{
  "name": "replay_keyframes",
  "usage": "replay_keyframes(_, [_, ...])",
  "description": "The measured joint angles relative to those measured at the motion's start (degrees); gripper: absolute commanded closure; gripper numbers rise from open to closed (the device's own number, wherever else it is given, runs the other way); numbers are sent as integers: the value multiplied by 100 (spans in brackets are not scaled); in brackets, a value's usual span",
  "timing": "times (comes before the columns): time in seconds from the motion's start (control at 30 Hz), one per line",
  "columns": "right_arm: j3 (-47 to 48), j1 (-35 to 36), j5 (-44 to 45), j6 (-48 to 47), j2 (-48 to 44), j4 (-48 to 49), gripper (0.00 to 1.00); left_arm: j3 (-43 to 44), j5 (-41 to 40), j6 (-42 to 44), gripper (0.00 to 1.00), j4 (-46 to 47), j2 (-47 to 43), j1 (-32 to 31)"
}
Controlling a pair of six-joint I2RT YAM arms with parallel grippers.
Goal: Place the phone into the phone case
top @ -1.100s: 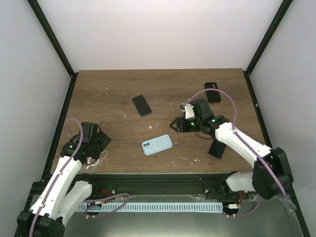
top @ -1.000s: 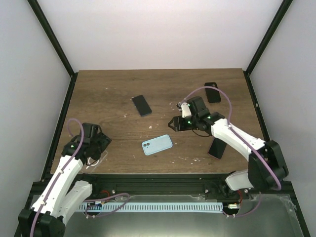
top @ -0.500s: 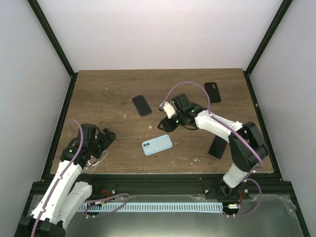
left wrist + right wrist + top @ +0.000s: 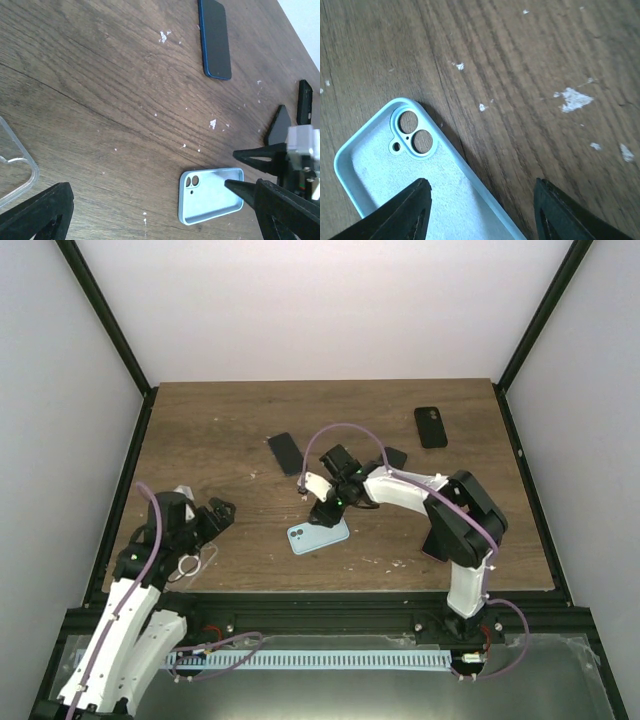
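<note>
My right end effector (image 4: pixel 322 510) hangs over the light-blue silicone phone case (image 4: pixel 318 534) on the brown wooden counter (image 4: pixel 200 440); the dark-blue rectangular phone (image 4: pixel 286 453) lies at the case's eleven o'clock, well apart.

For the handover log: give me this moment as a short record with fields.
phone case: light blue, empty, hollow side up
phone: blue, screen up, lying apart from the phone case
right gripper: open, over the phone case, holding nothing
left gripper: open, holding nothing, clear case beside it
task state: phone not yet in the phone case
</note>
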Motion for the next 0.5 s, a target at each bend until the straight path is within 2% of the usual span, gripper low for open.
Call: replay_keyframes(0.5, [26, 278, 293, -503, 323, 11, 46, 9, -205, 50, 5, -131, -151, 0])
